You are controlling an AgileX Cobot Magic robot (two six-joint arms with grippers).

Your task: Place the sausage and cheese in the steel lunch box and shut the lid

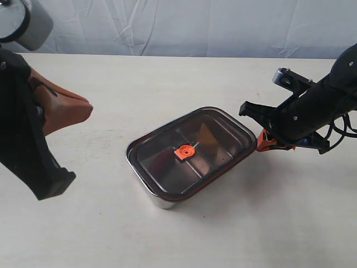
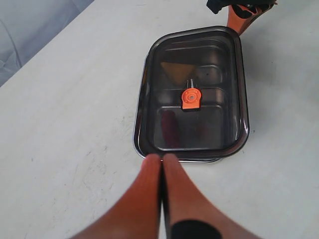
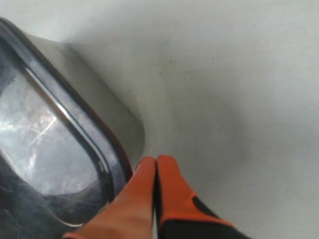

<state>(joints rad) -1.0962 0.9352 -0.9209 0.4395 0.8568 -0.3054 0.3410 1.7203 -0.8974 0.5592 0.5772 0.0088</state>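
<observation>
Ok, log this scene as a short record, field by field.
lid: lying on the steel lunch box, orange valve at its centre
cheese: inside, seen through the lid, in the compartment farther from the left claw
sausage: not clear through the tinted lid
left claw: shut, empty, held high, well away from the box
right claw: shut, empty, by a box corner; contact unclear

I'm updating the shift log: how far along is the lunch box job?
Done: the dark tinted see-through lid lies on the shiny rectangular steel lunch box, and the yellow-orange cheese wedge shows through it. A dim reddish shape under the lid may be the sausage; unconfirmed. In hand: nothing; the left gripper and right gripper are shut, empty. Left: perhaps only checking that the lid is seated.
</observation>
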